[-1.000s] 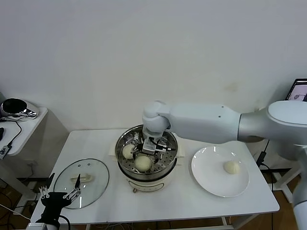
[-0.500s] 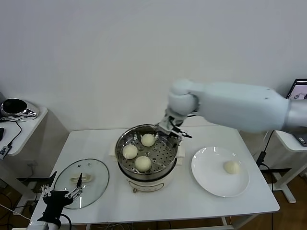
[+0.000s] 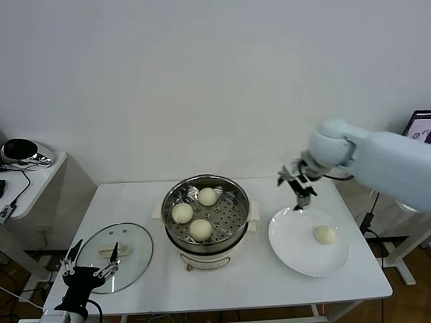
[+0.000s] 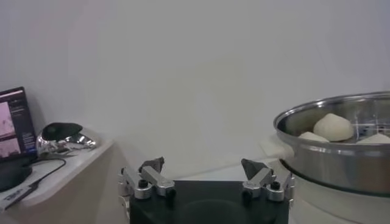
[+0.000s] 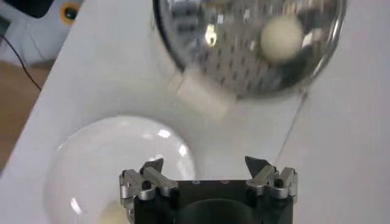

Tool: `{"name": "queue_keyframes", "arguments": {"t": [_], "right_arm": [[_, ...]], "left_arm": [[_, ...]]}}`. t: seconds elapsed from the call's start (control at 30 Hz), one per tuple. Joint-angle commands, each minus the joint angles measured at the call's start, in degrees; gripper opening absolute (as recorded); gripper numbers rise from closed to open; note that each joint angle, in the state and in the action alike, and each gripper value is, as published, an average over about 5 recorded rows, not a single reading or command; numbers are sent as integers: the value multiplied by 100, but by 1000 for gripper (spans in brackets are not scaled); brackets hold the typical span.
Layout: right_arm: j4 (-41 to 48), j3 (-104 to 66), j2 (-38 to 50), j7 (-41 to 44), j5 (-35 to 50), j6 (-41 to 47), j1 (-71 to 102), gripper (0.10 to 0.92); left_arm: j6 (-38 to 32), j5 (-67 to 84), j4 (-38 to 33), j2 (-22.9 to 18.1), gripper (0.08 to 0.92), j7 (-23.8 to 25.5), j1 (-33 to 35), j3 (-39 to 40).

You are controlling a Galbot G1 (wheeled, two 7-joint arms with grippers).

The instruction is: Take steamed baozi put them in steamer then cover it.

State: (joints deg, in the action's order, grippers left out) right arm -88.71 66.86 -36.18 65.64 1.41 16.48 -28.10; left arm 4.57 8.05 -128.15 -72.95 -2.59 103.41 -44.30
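Baozi, the last round cream-white bun (image 3: 325, 234), sits on the flat white plate (image 3: 289, 245) near the table's right edge, just below the open, empty right gripper (image 3: 297, 184); the left gripper (image 3: 89, 270), also open, waits by the front-left corner.

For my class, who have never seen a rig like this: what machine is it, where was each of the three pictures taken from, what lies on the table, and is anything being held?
It is a two-armed robot. One picture looks down from its head; the other two come from cameras on its wrists. On the white table stands a steel steamer with three buns inside. A fourth bun lies on a white plate. The glass lid lies flat on the table, left of the steamer. The right gripper hangs above the plate's far edge, jaws open, holding nothing. The left gripper waits raised at the table's near edge by the lid, jaws open and empty. A shiny object sits on a side table.
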Motion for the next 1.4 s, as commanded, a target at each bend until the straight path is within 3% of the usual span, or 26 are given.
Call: {"name": "queue_keyframes", "arguments": {"t": [0.03,0.3,0.73,1.4], "right_arm": [[546,-1735,864,110,-1050,-44,2164,823],[1382,-2399,496,-7,-1769,-571,3100,823],[2220,-2745,-295,-144,-2223,-926,3423,823],[2562,-3040,-574,-125,-2576,-796,3685,816]], "left_arm": [[21,-16,-5,-9,823,4,0,5],[31,-52,21,-46,823,5,49,-28],[18,-73,24,-101,823,4,115,-50],[18,-68,55,-107,823,6,105,-44]]}}
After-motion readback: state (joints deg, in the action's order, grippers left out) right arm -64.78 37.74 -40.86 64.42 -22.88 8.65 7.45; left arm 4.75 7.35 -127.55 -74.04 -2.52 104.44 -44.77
